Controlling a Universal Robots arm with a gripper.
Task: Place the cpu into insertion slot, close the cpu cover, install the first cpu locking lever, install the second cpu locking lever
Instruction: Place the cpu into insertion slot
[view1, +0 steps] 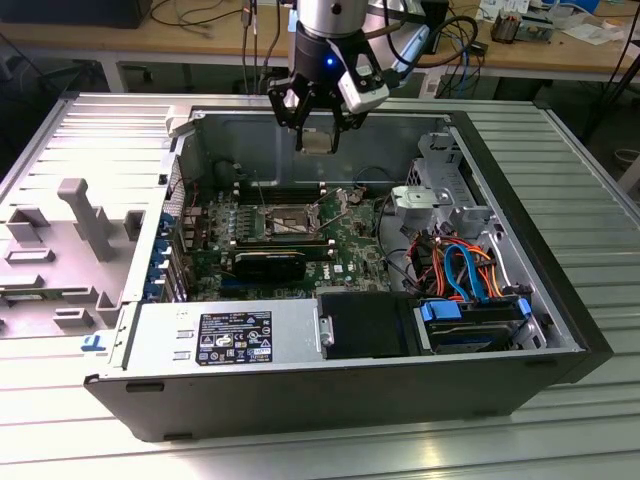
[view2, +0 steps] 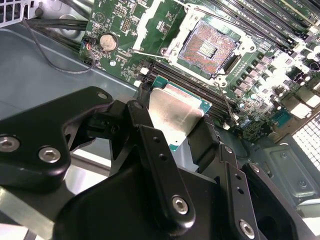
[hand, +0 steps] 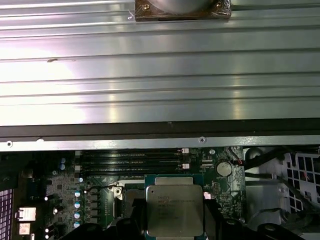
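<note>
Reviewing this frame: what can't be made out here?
- Side edges of the cpu, second wrist view: covered by the gripper.
- One end of the cpu, first wrist view: cut off by the picture's edge.
- Contacts of the insertion slot, exterior view: too small to make out.

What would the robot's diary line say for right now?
gripper: shut on cpu | cpu: held in air above computer case | insertion slot: empty
</note>
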